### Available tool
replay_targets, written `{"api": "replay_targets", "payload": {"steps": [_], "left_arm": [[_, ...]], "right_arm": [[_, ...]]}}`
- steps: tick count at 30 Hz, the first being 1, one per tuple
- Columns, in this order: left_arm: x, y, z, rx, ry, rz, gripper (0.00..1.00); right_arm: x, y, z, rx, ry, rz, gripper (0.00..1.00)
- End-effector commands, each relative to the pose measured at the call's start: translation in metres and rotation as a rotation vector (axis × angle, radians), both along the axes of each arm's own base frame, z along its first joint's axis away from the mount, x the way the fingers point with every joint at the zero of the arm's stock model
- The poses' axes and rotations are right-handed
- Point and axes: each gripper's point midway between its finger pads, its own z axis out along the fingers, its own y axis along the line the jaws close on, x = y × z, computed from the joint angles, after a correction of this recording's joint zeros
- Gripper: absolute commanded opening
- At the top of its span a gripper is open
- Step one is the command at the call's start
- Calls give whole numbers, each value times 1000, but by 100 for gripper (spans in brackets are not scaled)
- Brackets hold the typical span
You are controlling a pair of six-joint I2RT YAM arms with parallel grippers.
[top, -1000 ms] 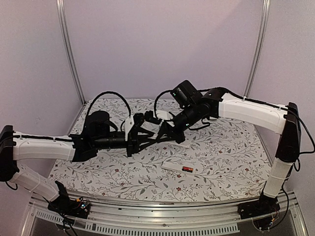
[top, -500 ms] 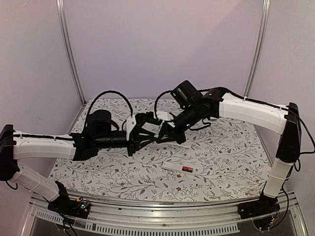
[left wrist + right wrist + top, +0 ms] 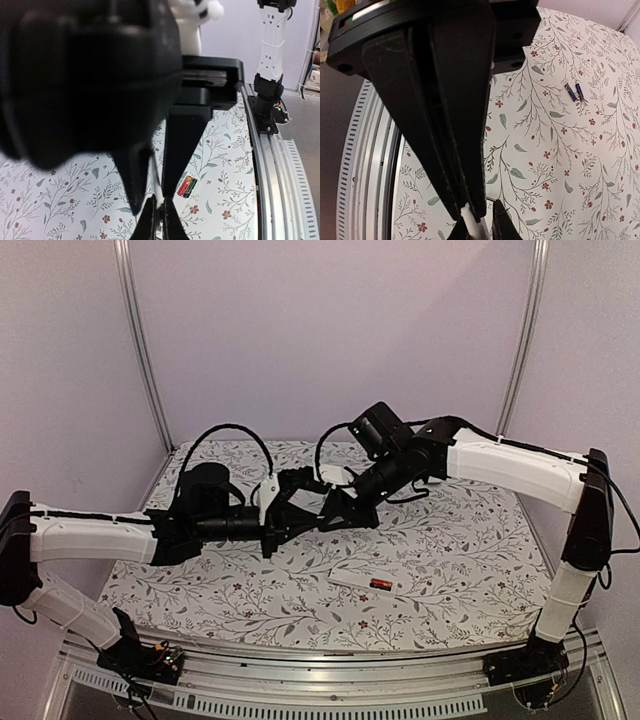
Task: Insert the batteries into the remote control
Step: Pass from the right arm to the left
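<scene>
1. Midair, the left gripper (image 3: 159, 200) is clamped on a thin white strip (image 3: 469, 220). The right gripper (image 3: 468, 212) is nearly closed on the same strip.
2. The batteries (image 3: 185, 186) lie in the remote (image 3: 348, 577) on the table, nearward of the jaws. Their long axis runs left-right, slightly to the right arm's side.

no text, label, brand, number or sign can be read in any view. the batteries (image 3: 185, 186) show only red and black colour; any print on them is too small to make out.
</scene>
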Motion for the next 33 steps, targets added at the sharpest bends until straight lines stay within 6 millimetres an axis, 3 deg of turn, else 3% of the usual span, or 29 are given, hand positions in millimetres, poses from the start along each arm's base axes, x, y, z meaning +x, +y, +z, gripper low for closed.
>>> {"api": "replay_targets", "payload": {"steps": [1, 5, 7, 13, 19, 25, 27, 33], "left_arm": [[-15, -3, 4, 4, -19, -65, 0], [-31, -3, 9, 27, -75, -142, 0], [-36, -1, 8, 62, -123, -165, 0], [-54, -1, 13, 160, -321, -241, 0], [-57, -1, 18, 315, -606, -227, 0], [-70, -10, 17, 427, -643, -296, 0], [-74, -14, 10, 473, -659, -305, 0], [-80, -18, -4, 594, -721, -303, 0]], "right_arm": [[-3, 3, 24, 58, -33, -1, 28], [-9, -8, 22, 29, -1, 12, 63], [-12, -17, 27, 35, 62, 28, 70], [-5, -41, 42, 103, 239, 13, 76], [-24, -52, 38, 110, 221, 100, 76], [-26, -54, 54, 137, 113, 133, 79], [-30, -53, 53, 119, 100, 144, 79], [-46, -56, 24, -15, 138, 171, 79]]}}
